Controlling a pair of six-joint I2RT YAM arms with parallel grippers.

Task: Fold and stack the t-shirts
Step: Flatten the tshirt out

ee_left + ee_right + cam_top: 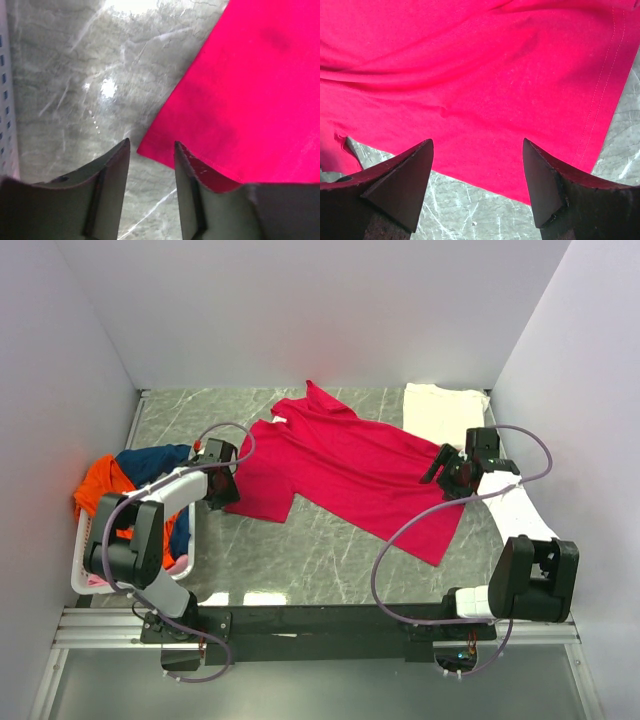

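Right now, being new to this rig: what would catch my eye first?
A crimson-pink t-shirt lies spread across the marbled table's middle. The left gripper and right gripper sit open at opposite edges. A white basket at the left holds an orange tee and a navy tee; a cream-white t-shirt lies far right.

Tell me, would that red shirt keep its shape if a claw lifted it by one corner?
Probably not. The red shirt lies rumpled with soft folds, so it would likely droop and hang. It looks thin, so probably light. On the glossy table it may slide and bunch if pushed.
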